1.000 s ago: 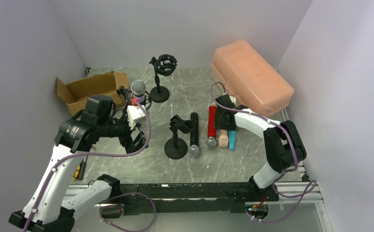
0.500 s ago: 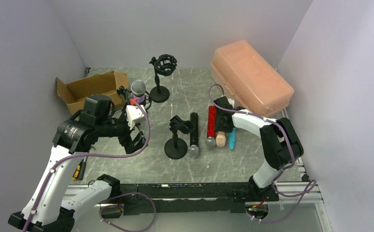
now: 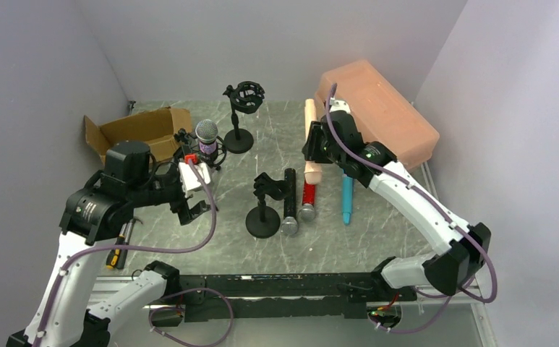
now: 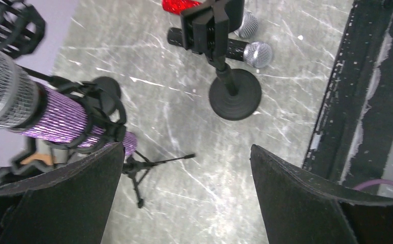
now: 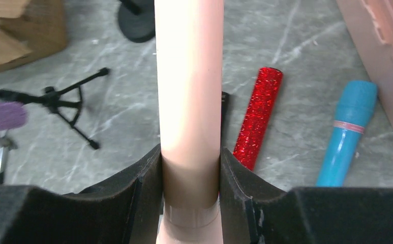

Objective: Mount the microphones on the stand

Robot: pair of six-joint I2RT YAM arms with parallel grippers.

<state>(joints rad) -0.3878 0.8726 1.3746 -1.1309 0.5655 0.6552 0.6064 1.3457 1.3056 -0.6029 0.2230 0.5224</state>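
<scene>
My right gripper [image 3: 318, 148] is shut on the peach-beige microphone [image 3: 310, 137] and holds it in the air above the table; it fills the right wrist view [image 5: 189, 91]. The red microphone [image 3: 307, 196], the black microphone [image 3: 289, 202] and the light blue microphone [image 3: 347, 199] lie on the table. The purple microphone [image 3: 206, 137] sits in a tripod stand's clip; it also shows in the left wrist view [image 4: 57, 114]. An empty clip stand [image 3: 263, 206] stands mid-table. A shock-mount stand [image 3: 241, 116] stands at the back. My left gripper [image 3: 193, 199] is open and empty.
An open cardboard box [image 3: 135, 134] sits at the back left. A pink plastic case [image 3: 374, 116] lies at the back right. A yellow-handled tool [image 3: 121, 246] lies at the left edge. Grey walls close in on three sides.
My right gripper has lifted the peach-beige microphone off the table and carried it up and back. My left arm has drawn back to the left a little.
</scene>
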